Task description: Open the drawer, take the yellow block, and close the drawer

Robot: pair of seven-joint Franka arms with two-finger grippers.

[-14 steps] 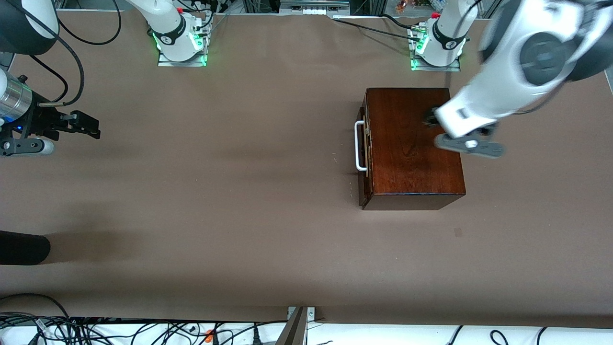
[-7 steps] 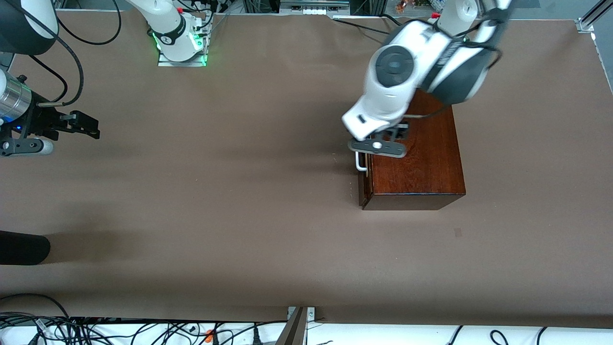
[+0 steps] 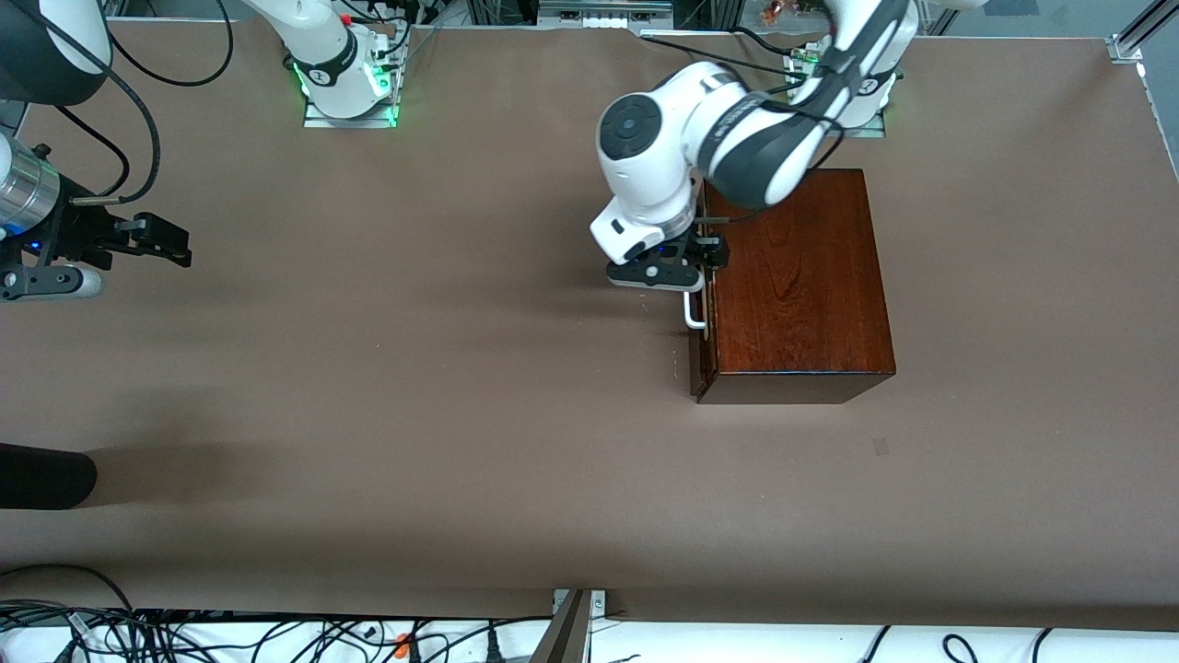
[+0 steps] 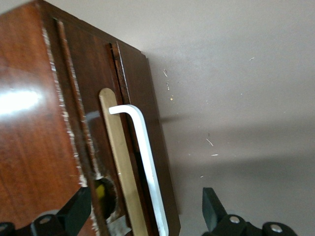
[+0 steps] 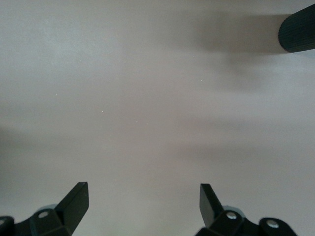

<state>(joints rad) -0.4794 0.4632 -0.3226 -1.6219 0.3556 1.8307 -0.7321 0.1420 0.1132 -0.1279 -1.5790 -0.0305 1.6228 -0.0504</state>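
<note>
Inspector: Step in hand?

Left gripper [image 4: 142,216]: Reaching. I am hovering over the shut drawer [image 3: 698,304], jaws spread wide astride its handle [image 4: 145,157], gripping nothing. Right gripper [image 5: 142,204] is waiting, spread, empty.

Inspector: Next?

Left gripper: Lowering, closing, pulling. Yellow block partly seen.

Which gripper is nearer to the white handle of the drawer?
Left. The left gripper hangs open directly over the white handle of the drawer. The right gripper waits open at the right arm's end of the table.
</note>
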